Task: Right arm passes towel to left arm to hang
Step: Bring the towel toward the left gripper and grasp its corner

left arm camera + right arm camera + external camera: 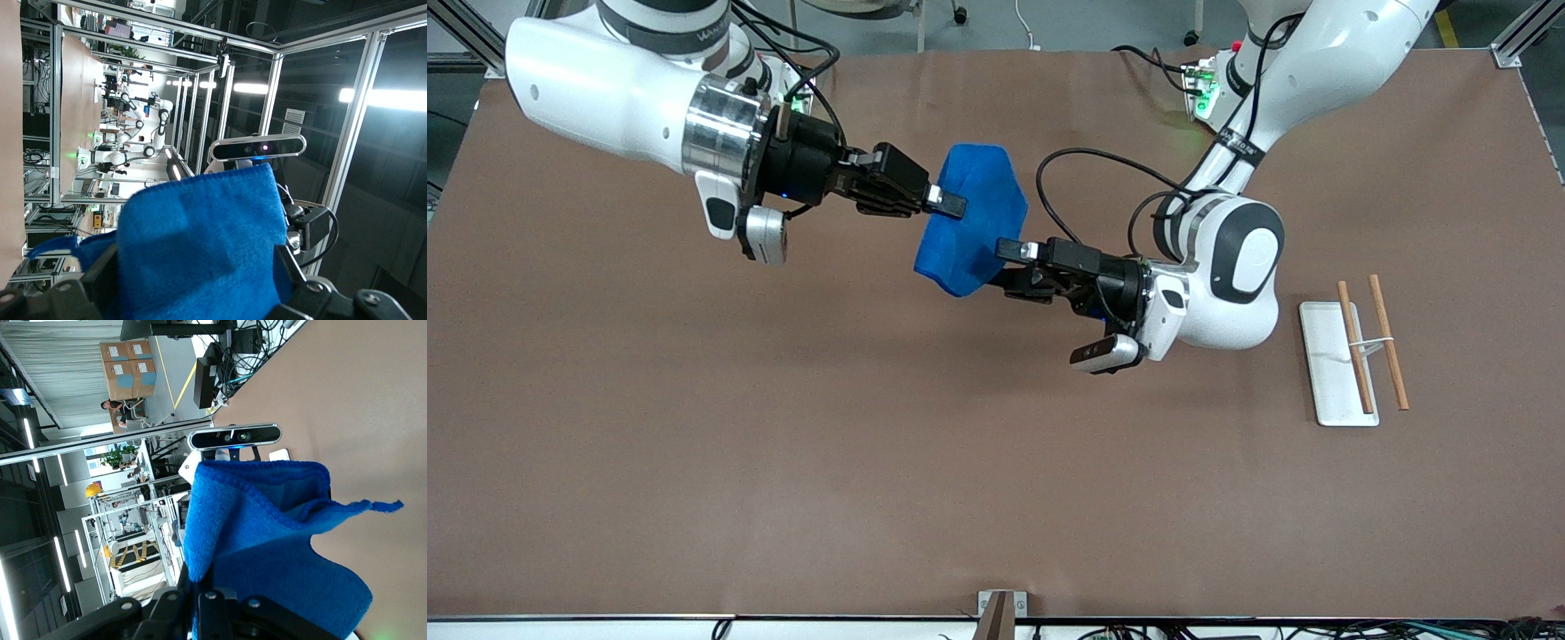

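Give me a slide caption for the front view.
Mid-air handover: right gripper grips the blue towel as left gripper closes around it.
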Robot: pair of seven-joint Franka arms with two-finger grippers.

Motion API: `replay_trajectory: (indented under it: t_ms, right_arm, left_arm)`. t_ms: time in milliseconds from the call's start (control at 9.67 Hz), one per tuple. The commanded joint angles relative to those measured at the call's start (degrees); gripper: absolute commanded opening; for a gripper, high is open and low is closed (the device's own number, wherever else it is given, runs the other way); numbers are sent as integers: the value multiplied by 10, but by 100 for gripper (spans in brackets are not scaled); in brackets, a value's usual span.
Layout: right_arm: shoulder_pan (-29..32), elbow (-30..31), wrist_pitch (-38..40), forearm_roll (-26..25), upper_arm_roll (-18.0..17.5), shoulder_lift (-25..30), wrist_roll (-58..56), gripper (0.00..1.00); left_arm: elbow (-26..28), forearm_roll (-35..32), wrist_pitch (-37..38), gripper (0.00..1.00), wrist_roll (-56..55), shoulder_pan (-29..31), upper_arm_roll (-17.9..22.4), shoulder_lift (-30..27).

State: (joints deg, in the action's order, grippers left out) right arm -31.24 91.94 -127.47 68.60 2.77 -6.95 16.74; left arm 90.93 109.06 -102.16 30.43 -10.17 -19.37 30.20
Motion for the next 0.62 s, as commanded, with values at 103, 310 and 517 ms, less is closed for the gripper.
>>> replay_trajectory:
  t_ms: [103,310,517]
  right_arm:
    - [-5,-9,-3,13,3,-9,1,0]
    - [-4,-8,-3,13,4,-9,1,0]
    - [-5,-8,-4,13,4,-11,1,0]
  left_arm:
    - [24,9,-1,92,16,13,-5,-8]
    - [23,8,-1,73,18,17,-5,-8]
    - [23,7,-1,37,19,18,-4,-8]
